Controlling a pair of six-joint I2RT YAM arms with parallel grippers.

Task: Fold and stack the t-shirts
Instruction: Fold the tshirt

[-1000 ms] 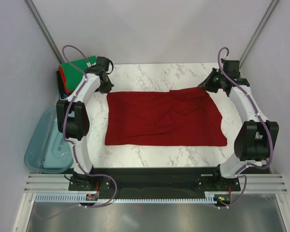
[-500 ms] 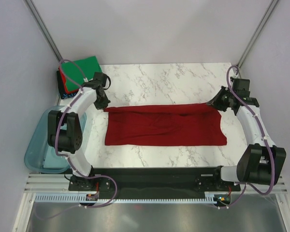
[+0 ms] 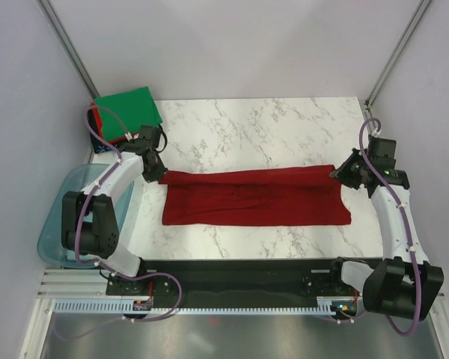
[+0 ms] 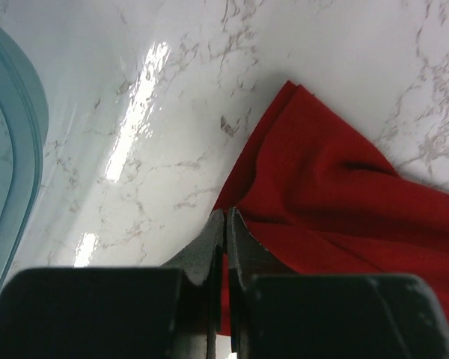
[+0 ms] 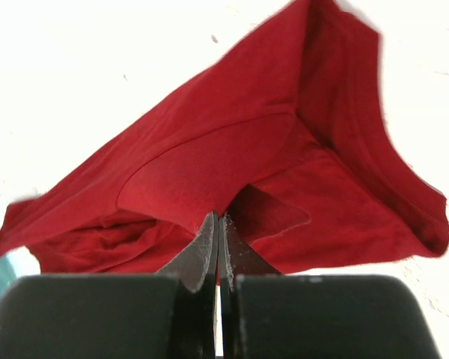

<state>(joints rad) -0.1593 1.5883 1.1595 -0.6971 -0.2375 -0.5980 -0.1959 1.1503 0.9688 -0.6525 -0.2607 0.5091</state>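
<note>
The large dark red t-shirt (image 3: 254,196) lies across the marble table, its far edge lifted and drawn toward the near edge. My left gripper (image 3: 162,176) is shut on the shirt's far left corner (image 4: 284,194). My right gripper (image 3: 337,173) is shut on the far right corner (image 5: 232,172), which hangs in folds from the jaws. A stack of folded shirts, bright green (image 3: 127,111) on top with red and black edges beneath, sits at the far left corner.
A translucent teal plastic tub (image 3: 71,224) stands on the table's left side; its rim shows in the left wrist view (image 4: 15,149). Grey walls enclose the table on three sides. The arm bases stand on a black strip at the near edge.
Both grippers have pulled the shirt's far edge toward the near edge, so the visible cloth is now a narrower band. Both arms have swung nearer.
</note>
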